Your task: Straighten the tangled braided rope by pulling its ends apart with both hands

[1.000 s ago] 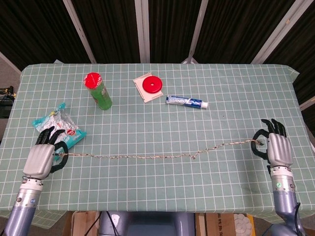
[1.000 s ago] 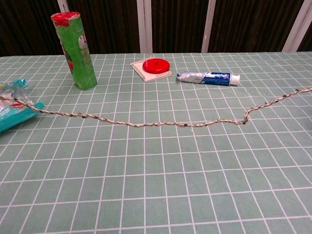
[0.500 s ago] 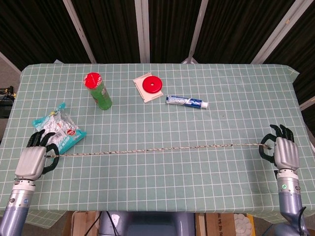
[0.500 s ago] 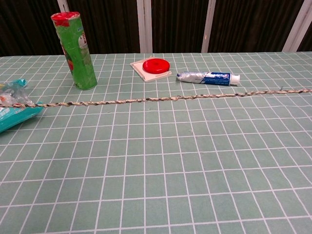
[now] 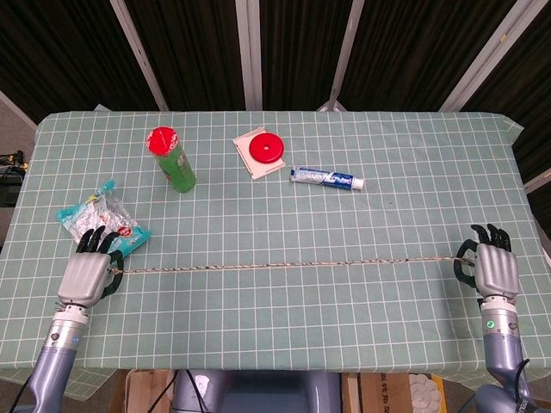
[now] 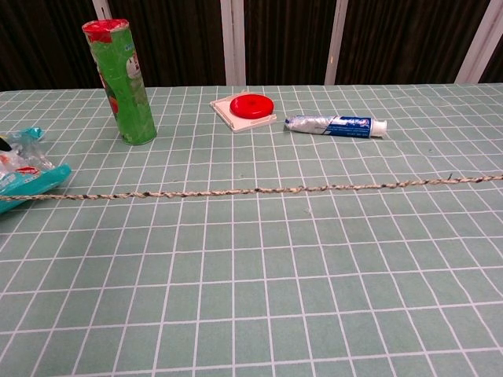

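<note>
your left robot hand has come slightly in toward the middle since half a sec ago, and it still sits just below the snack bag. your right robot hand has barely shifted, maybe a touch inward. the braided rope was already pulled out straight then and it's straight now, running l to r across the near part of the green checked desk, but in the chest view it lies lower on the cloth, nearer the camera, well clear of the toothpaste tube it was passing close under before. a full sec ago it still had a kink right of centre; that's gone.

left robot hand: fingers curled over the rope's left end, gripping it. right robot hand: fingers curled round the right end, holding it too.

hard to see: both robot hands show from the back only in the head view, so the actual finger contact on the rope is hidden under them. chest view shows just a left fingertip at its left edge, and the rope runs off both sides of it. can't tell if the rope rests on the cloth or hangs just above it. green can, red lid on its white square and tube sit at the back, untouched.
</note>
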Tool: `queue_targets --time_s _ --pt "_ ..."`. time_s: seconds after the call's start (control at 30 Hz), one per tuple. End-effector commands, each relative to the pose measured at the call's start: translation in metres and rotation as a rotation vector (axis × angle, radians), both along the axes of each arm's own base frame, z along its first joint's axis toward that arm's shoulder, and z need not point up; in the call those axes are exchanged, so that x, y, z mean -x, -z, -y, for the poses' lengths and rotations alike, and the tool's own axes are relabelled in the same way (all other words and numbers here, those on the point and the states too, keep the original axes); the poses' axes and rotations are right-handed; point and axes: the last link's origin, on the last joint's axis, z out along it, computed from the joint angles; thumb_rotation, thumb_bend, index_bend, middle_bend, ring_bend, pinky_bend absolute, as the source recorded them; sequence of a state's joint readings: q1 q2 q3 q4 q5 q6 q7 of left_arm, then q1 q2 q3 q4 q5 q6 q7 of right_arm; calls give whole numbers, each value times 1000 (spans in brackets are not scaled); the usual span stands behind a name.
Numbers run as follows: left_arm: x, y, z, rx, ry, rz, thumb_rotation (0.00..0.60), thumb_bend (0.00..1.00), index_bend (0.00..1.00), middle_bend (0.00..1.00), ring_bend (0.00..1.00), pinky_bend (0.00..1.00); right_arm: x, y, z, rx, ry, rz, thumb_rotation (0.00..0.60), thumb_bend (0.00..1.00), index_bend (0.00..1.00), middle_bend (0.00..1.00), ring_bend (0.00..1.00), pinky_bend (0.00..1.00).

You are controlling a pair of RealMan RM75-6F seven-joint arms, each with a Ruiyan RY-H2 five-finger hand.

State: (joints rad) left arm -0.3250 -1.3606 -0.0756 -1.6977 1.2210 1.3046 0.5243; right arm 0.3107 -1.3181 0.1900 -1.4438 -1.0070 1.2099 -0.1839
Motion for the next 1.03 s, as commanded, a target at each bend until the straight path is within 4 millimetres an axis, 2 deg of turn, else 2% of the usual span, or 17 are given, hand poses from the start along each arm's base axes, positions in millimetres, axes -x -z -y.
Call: queue_targets --time_s 0.03,0.17,0.2,0.3,0.37,0.47,0.57,0.8,1.03 --pt "1 6 -4 8 -9 -35 600 518 582 132 0 0 4 2 0 -10 19 -10 600 496 560 180 0 0" --pt "6 11 -6 36 -47 -105 600 493 551 108 0 0 6 4 -1 -58 50 -35 600 496 399 108 0 0" --pt "7 12 -5 44 -54 -121 600 470 533 96 0 0 6 4 -2 -69 55 -41 600 496 326 73 0 0" --pt "8 10 -3 53 -75 -152 600 364 438 50 0 0 5 4 -4 -87 68 -48 600 496 82 3 0 0" --pt "8 7 -2 55 -90 -165 600 271 372 14 0 0 6 3 -6 -92 84 -56 600 481 10 0 0 0" --pt "6 -1 2 52 -109 -161 600 156 280 0 0 0 1 0 -8 -85 93 -53 600 426 0 0 0 0" --pt "5 -12 9 38 -119 -117 600 94 189 0 0 0 -5 -7 -11 -61 67 -44 600 382 0 0 0 0" --pt "6 -38 35 -18 -76 62 600 63 85 0 0 0 -23 -25 -29 10 -56 -1 600 361 0 0 0 0" --pt "23 -70 74 -68 46 117 600 60 43 0 0 0 -28 -47 -69 49 -241 -69 600 348 0 0 0 0"
